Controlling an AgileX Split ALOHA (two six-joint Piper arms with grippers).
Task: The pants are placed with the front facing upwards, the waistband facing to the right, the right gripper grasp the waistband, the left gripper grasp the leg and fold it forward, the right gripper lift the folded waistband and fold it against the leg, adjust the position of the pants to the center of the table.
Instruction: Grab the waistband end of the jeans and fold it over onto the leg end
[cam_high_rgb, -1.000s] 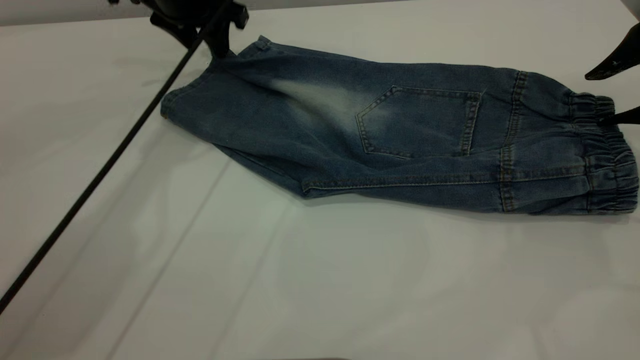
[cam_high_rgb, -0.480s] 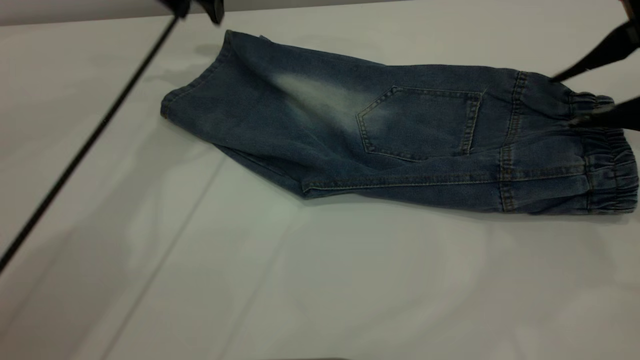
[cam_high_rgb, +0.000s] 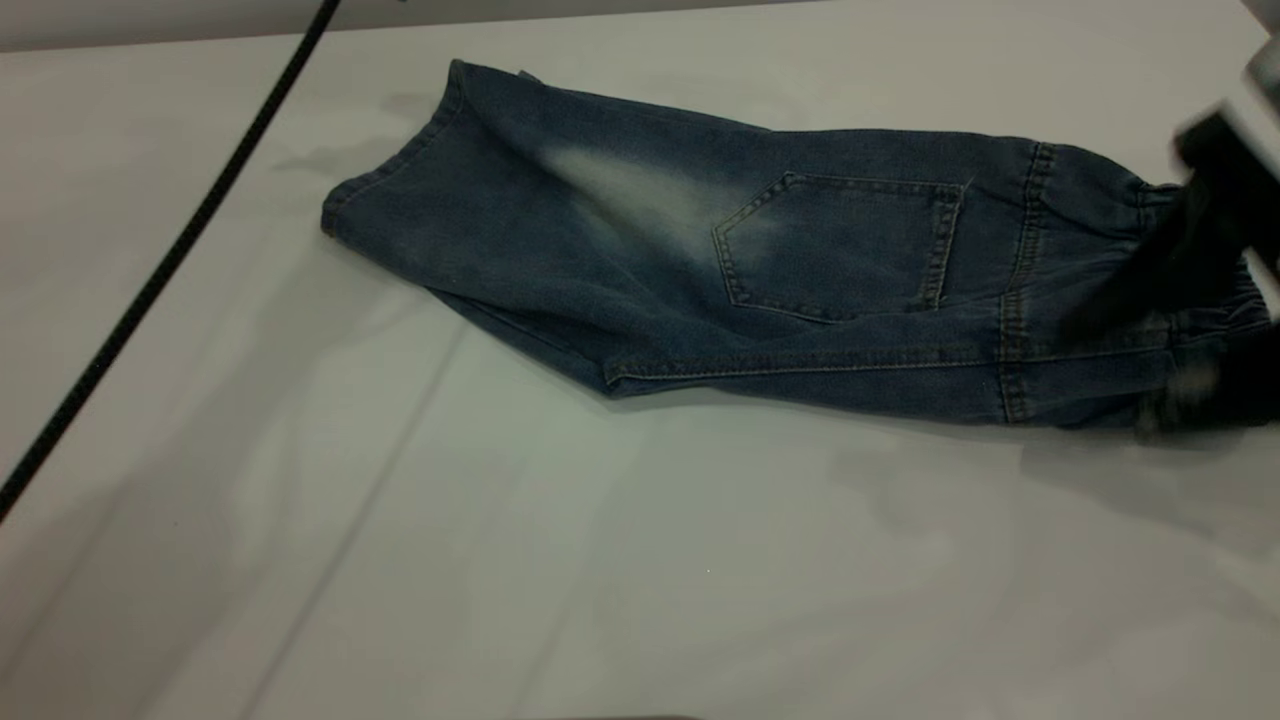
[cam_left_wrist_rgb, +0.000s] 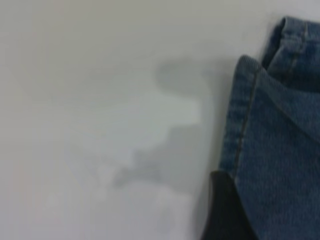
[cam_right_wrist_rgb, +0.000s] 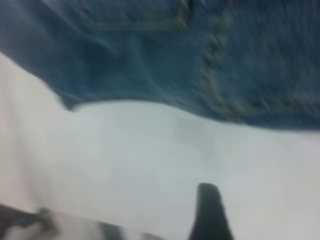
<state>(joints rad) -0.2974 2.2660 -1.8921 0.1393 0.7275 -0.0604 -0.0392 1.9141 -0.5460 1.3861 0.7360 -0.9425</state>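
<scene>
My wide, plain pale-grey surface (cam_high_rgb: 600, 560) still has broad open room along its near half and at the left. The short blue denim pants (cam_high_rgb: 700, 270), faded at the knee and tan-stitched, lie folded lengthwise across the far half, cuffs at the left, unmoved since half a second ago. Their dark ruched waistband (cam_high_rgb: 1215, 320) sits at the right edge, now partly covered. My black right end effector (cam_high_rgb: 1190, 300) has swung down over it from above; it is blurred, so I cannot tell how its fingers stand. The left end effector (cam_left_wrist_rgb: 222, 210) has lifted clear of the cuff; only one dark fingertip shows.
</scene>
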